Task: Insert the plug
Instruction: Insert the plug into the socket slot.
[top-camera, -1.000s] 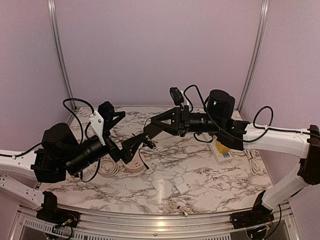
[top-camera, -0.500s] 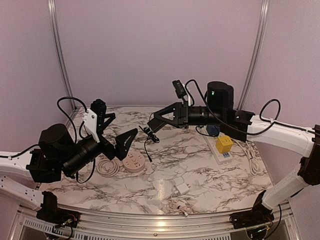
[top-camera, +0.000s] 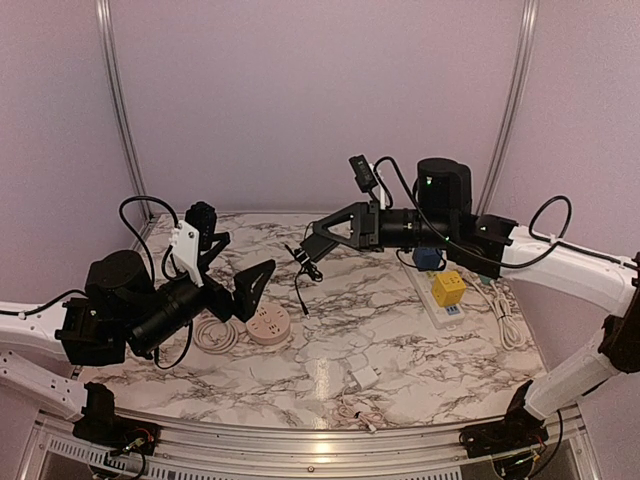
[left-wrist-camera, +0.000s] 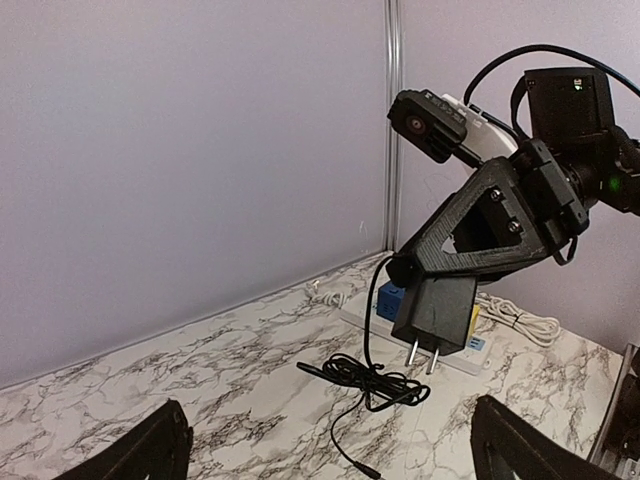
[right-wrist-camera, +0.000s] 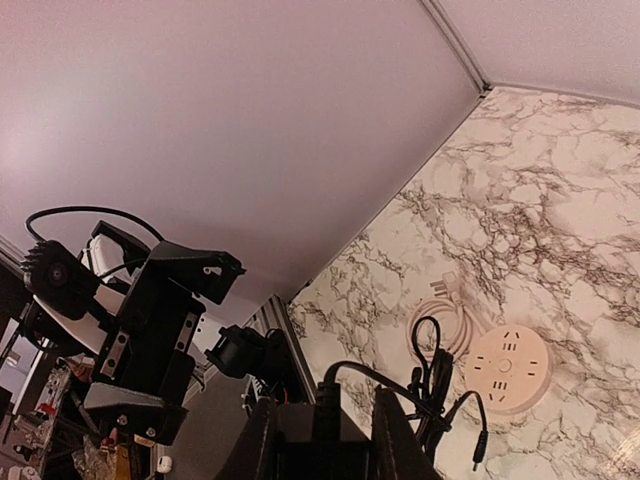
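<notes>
My right gripper (top-camera: 316, 244) is shut on the black plug (top-camera: 313, 253), held in the air above the middle of the marble table. In the left wrist view the plug (left-wrist-camera: 436, 314) shows two metal prongs pointing down, and its bundled black cord (left-wrist-camera: 388, 382) hangs below it. In the right wrist view the plug (right-wrist-camera: 322, 445) sits between my right fingers (right-wrist-camera: 256, 445). A round pink socket (top-camera: 267, 325) lies flat on the table, and a white power strip (top-camera: 441, 303) lies at the right. My left gripper (top-camera: 246, 288) is wide open and holds nothing, left of the plug.
The strip carries a blue adapter (top-camera: 428, 258) and a yellow adapter (top-camera: 447, 287). The pink socket's cord (top-camera: 214, 335) lies coiled to its left. A small white charger (top-camera: 362, 377) sits near the front, and a white cable (top-camera: 510, 326) lies by the right wall.
My right gripper has moved the plug slightly to the right, away from the left gripper. My left arm has drawn back to the left, still open.
</notes>
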